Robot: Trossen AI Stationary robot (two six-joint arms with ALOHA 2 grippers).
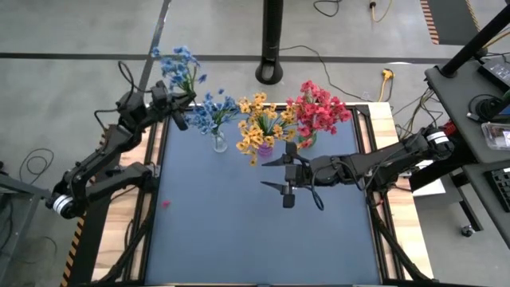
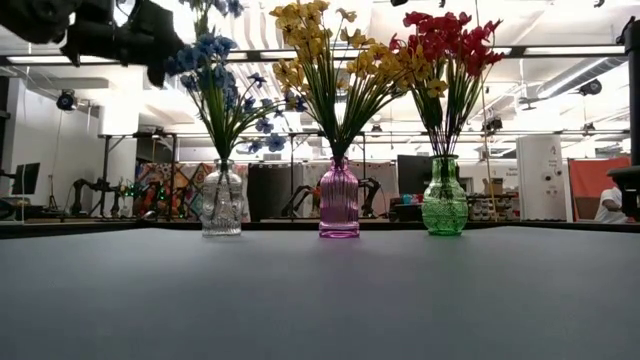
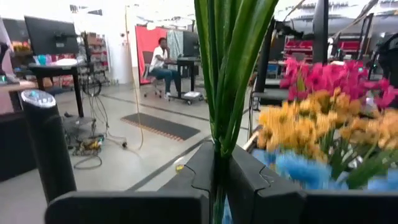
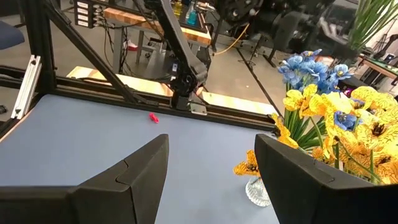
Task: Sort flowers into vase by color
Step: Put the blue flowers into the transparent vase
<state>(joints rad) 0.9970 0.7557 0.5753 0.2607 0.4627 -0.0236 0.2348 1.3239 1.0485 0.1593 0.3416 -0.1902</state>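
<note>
Three vases stand in a row near the table's far edge: a clear vase (image 1: 219,144) (image 2: 222,200) with blue flowers (image 1: 215,110), a purple vase (image 1: 264,149) (image 2: 338,200) with yellow-orange flowers (image 1: 263,119), and a green vase (image 1: 307,141) (image 2: 444,198) with red flowers (image 1: 320,108). My left gripper (image 1: 180,110) (image 3: 217,180) is raised just left of the clear vase, shut on a blue sprig (image 1: 179,65). My right gripper (image 1: 287,176) (image 4: 211,180) hovers open over the table, on the near side of the purple and green vases. My left gripper pinches the blue sprig's bundle of green stems (image 3: 219,163) between its two fingers, which lie across the stems and come from the table's left. The sprig is lifted clear, its blossoms (image 1: 179,65) standing above and beyond the gripper toward the far edge. Its lower end is hidden.
A small red bit (image 1: 165,203) (image 4: 153,117) lies on the dark mat toward the left side. The mat (image 1: 239,239) on the near side of the vases is open. A black post (image 1: 271,48) stands beyond the far edge. A person sits far off in the room (image 3: 160,59).
</note>
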